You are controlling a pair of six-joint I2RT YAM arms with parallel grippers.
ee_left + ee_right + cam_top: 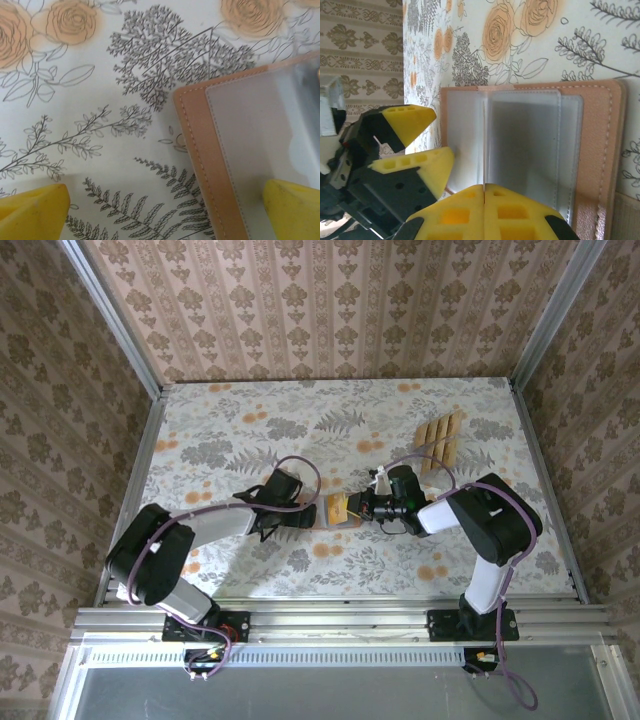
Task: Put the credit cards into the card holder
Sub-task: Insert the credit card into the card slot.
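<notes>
The right hand [484,194] is pressed together, pinching an upright inner leaf of the open card holder [592,150], which lies on the table [250,430] between both hands. The left hand [161,215] is spread, one finger [292,210] on its clear pocket. Beyond the right hand, well apart, a slatted wooden rack lies on the table

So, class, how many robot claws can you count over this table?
2. The left claw stands open across the card holder's left edge; the right claw is shut on one of its clear pocket leaves.
</notes>
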